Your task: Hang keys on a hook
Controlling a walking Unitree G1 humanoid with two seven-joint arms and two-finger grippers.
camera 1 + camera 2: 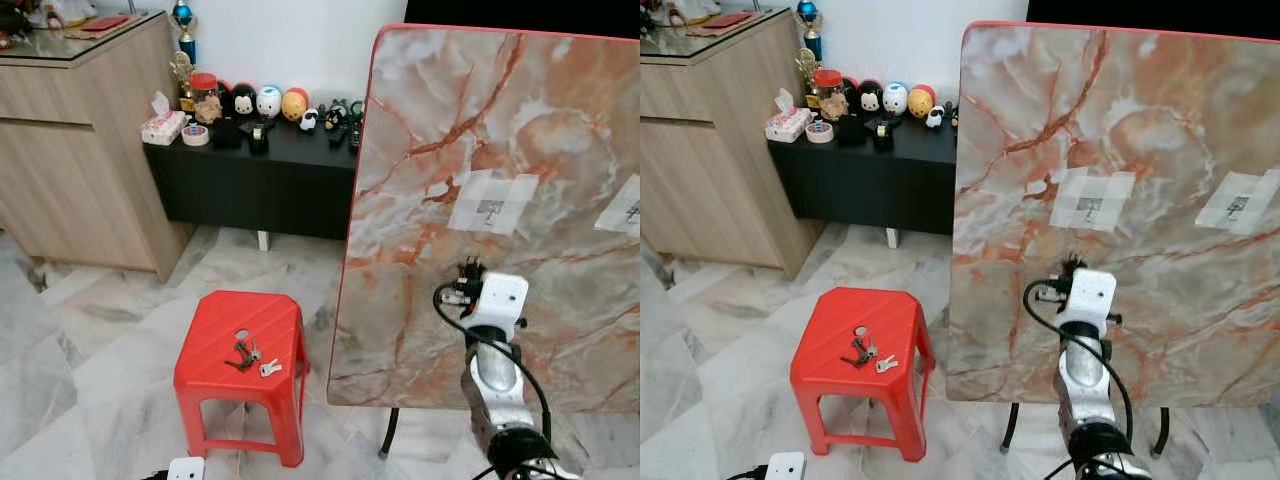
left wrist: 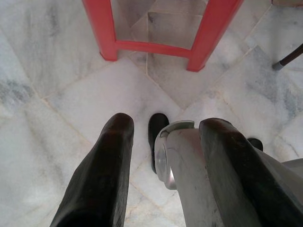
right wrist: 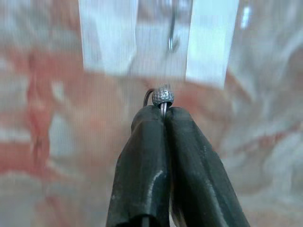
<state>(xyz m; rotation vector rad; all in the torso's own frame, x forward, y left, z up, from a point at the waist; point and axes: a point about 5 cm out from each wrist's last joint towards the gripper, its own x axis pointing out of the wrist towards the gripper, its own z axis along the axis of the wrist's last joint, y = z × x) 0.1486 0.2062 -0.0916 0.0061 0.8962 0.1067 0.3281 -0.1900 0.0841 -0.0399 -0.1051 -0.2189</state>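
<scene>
The left gripper (image 2: 165,156) hangs low over the floor with its fingers apart and empty, while the right gripper (image 3: 163,111) is pinched shut on a key ring (image 3: 161,97) just below a taped hook (image 3: 172,33). Lift it straight up, slowly, to slip the ring over the tip. I count two taped hooks on the marble board (image 1: 430,130) and one more bunch of keys (image 1: 248,355) on the single red stool (image 1: 215,340).

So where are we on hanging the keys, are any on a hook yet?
Not yet. Done: the right gripper is shut on a key ring and raised to the upright marble board. In hand: the ring sits just below the taped hook, not over it. Left: lift the ring onto the hook and release. Another bunch of keys lies on the red stool. The left gripper hangs idle, open.
</scene>
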